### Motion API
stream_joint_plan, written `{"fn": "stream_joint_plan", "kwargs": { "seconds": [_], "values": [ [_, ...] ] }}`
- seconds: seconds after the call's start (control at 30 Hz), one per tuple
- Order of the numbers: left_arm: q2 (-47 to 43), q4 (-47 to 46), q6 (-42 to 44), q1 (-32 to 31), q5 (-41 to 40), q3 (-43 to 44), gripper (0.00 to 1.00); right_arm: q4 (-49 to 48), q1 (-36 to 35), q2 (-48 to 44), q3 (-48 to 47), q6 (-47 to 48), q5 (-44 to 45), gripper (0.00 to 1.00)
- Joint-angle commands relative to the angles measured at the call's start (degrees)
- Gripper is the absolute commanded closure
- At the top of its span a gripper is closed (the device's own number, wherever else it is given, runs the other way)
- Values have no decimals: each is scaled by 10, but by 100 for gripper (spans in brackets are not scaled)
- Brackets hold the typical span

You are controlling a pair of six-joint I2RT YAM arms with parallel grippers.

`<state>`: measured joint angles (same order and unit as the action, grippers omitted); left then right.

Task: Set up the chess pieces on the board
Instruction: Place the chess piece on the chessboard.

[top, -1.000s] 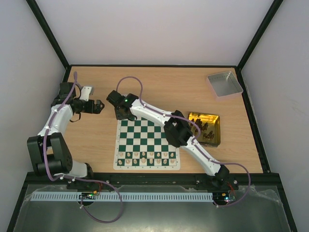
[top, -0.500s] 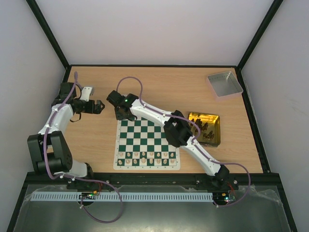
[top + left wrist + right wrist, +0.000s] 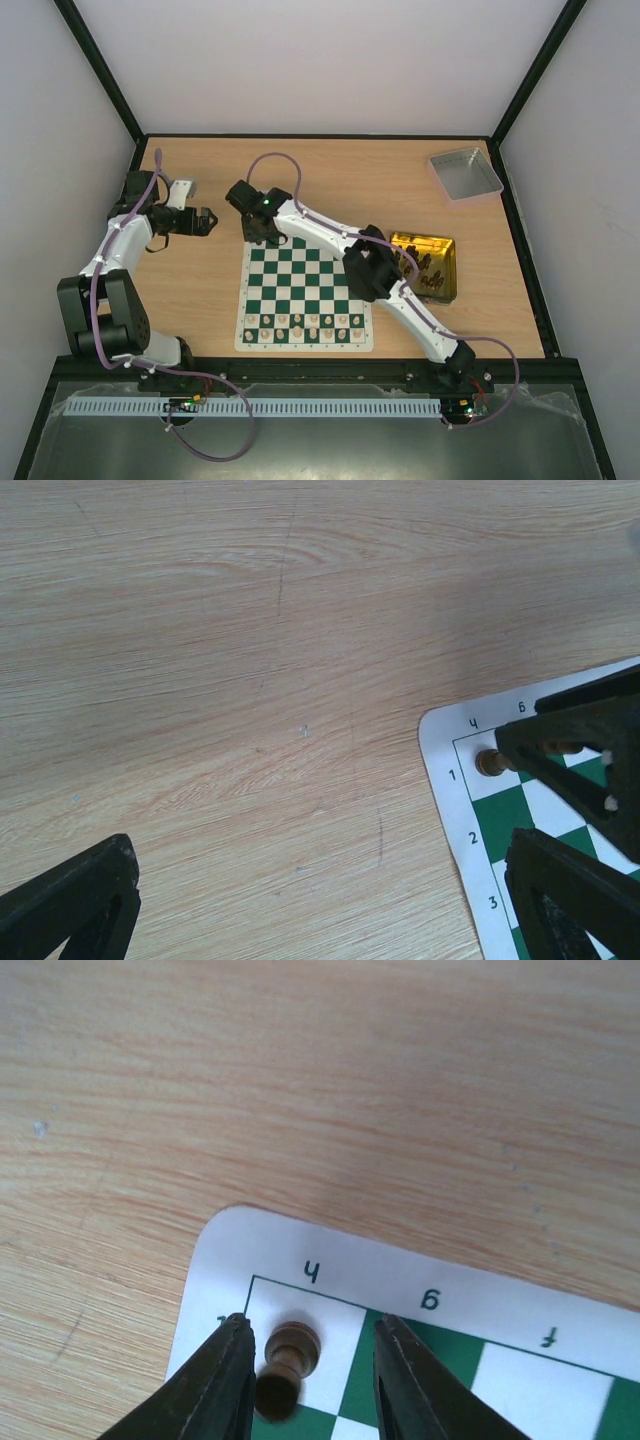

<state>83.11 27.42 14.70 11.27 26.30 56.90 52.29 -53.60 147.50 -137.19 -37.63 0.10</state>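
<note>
Dark brown chess piece (image 3: 290, 1355) upright on corner square h1 of board (image 3: 300, 1250), between half-parted jaws of right pincer (image 3: 312, 1325), seemingly let go. Left pincer (image 3: 205, 221) wide open, empty, over desk (image 3: 330, 175). Step judged: release. Next: lift straight clear, return to gold tin (image 3: 453, 270)

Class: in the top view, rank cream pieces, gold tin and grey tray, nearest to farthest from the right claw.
1. Cream pieces, near edge of the board.
2. Gold tin, right of the board.
3. Grey tray, far right corner.
</note>
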Motion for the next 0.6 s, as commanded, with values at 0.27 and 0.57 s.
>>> {"fn": "stream_joint_plan", "kwargs": {
  "seconds": [0.27,0.57],
  "values": [
    [6,-3,-1,-4,-1,-6,1,-13,26,-79,8,-20,-14,69],
    [0,6,3,-4,2,-6,1,-6,54,-204,140,-24,86,71]
  ]
}}
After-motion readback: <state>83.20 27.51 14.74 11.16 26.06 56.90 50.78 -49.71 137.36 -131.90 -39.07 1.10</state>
